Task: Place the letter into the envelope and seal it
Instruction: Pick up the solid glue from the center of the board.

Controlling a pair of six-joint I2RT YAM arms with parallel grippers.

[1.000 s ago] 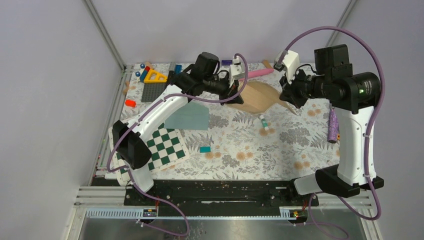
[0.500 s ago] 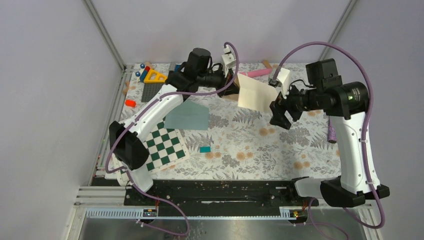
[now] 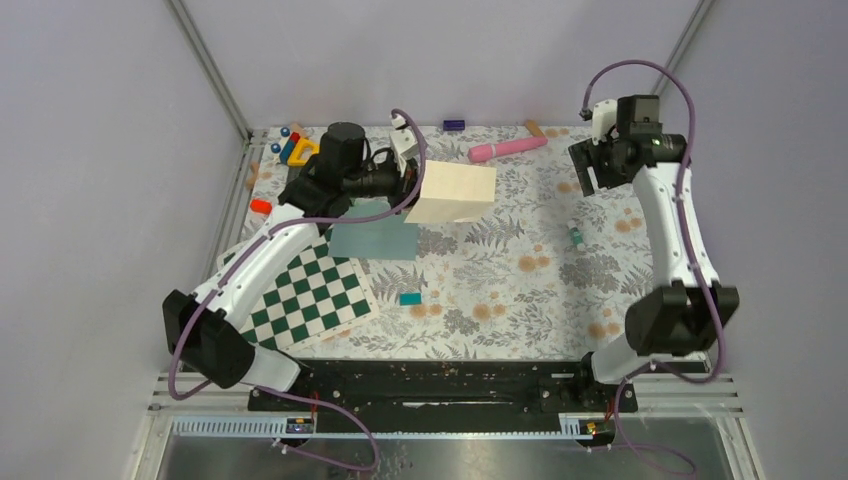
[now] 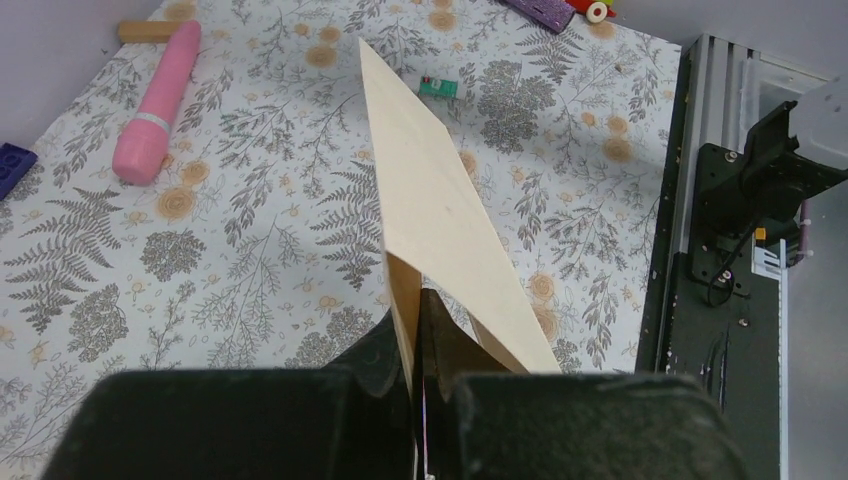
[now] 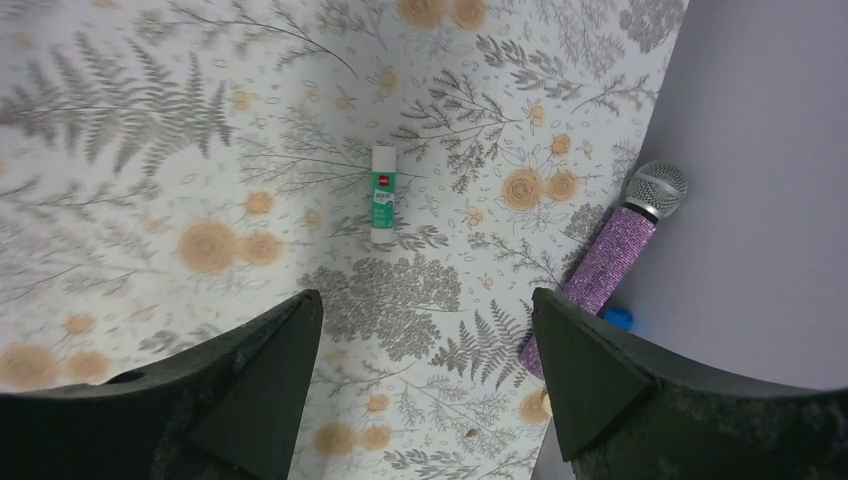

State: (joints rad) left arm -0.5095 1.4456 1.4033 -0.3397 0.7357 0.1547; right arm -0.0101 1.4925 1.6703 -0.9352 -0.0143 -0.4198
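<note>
The letter (image 3: 455, 193), a folded cream sheet, hangs in the air at the back middle of the table. My left gripper (image 3: 410, 186) is shut on its left edge. In the left wrist view the letter (image 4: 430, 190) stretches away from the pinched jaws of that gripper (image 4: 418, 300). The teal envelope (image 3: 372, 240) lies flat on the floral cloth, just below and left of the letter. My right gripper (image 3: 588, 176) is at the back right, away from the letter. In its own view the right gripper (image 5: 425, 295) stands open with nothing between its fingers.
A glue stick (image 3: 576, 236) (image 5: 383, 193) lies under the right gripper. A purple microphone (image 5: 600, 270) lies at the right edge. A pink cylinder (image 3: 508, 149) is at the back. A checkerboard (image 3: 305, 300), a small teal block (image 3: 409, 298) and toys (image 3: 300, 150) sit to the left.
The right gripper opened, let go of the letter and swung off to the back right. The left arm carried the letter leftward, still high above the table.
</note>
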